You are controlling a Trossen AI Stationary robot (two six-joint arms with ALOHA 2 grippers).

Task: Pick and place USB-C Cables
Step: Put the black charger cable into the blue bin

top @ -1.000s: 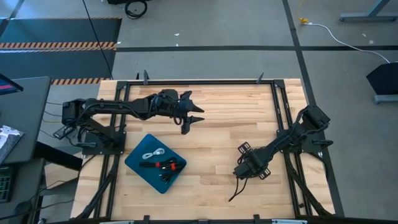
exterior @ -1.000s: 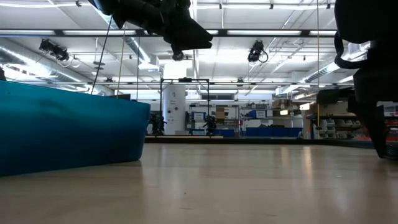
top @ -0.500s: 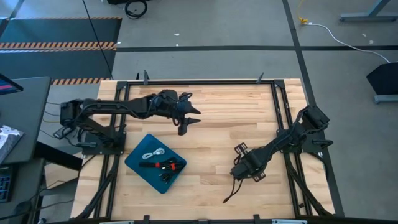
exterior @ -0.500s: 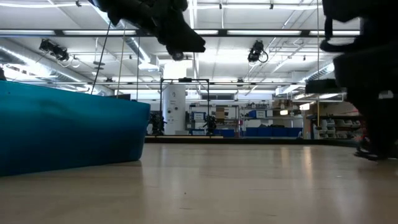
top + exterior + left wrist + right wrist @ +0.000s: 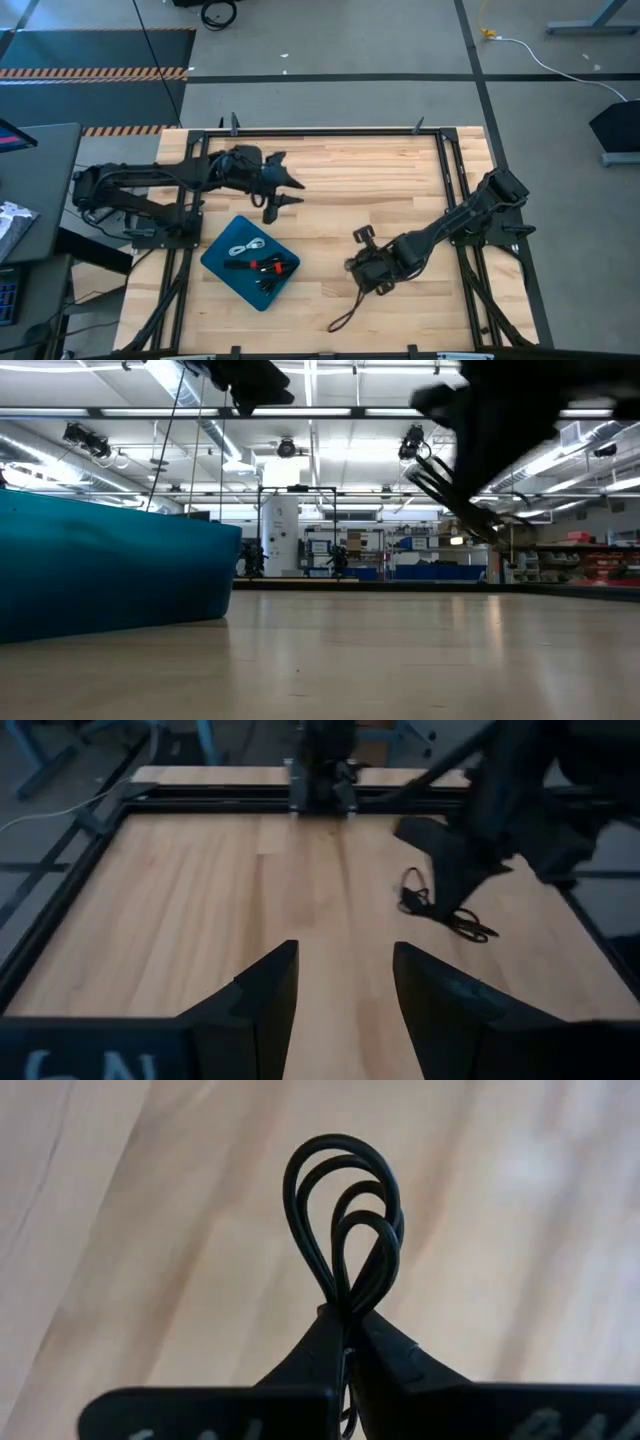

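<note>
The right gripper (image 5: 345,1325) has its two dark fingers pinched tight on a thin black looped cable (image 5: 345,1220), held up over the light wooden table (image 5: 400,190). Its loose end (image 5: 345,315) hangs down. The left gripper (image 5: 345,985) waits near the back with fingers partly open, holding nothing. Other small cables (image 5: 262,265) lie in the blue plastic tray (image 5: 220,262)

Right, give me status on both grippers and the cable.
Right gripper shut on black cable, mid-table, loose end trailing. Left gripper open, empty, just left of the middle of the table. Blue tray holds other cables. Path to the tray looks clear.
</note>
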